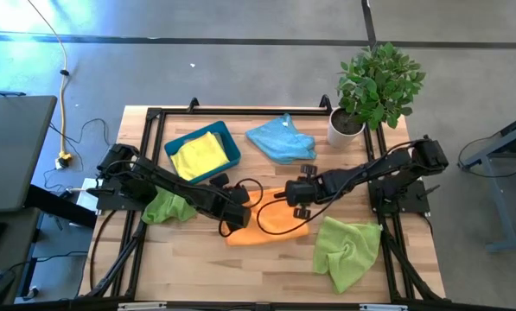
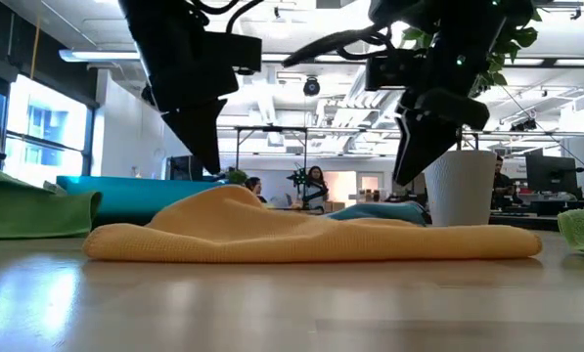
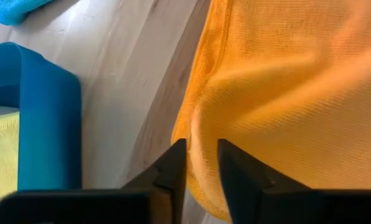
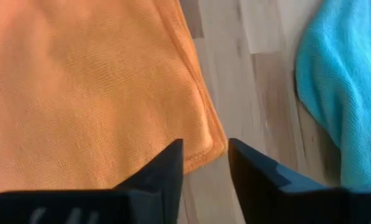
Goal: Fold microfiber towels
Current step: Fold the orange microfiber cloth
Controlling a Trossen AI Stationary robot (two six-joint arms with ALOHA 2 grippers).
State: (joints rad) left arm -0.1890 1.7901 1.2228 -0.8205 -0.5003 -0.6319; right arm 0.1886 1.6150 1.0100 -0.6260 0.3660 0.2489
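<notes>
The orange towel (image 1: 270, 222) lies spread, slightly rumpled, at the centre of the wooden surface (image 1: 197, 259). My left jaws (image 1: 233, 215) hang over its left edge, slightly spread, with the hem showing in the narrow gap between the fingers (image 3: 173, 168); they hold nothing. My right jaws (image 1: 297, 200) hang over its upper right corner, also parted and empty, the corner (image 4: 210, 146) lying just beneath the gap. In the low view both sets of fingers stand clear above the cloth.

Other towels (none held): a yellow towel (image 1: 199, 155) inside the teal tray (image 1: 232, 147), a light blue towel (image 1: 280, 138) behind the orange one, a lime green towel (image 1: 347, 250) front right, and another green towel (image 1: 168, 207) under my left arm
</notes>
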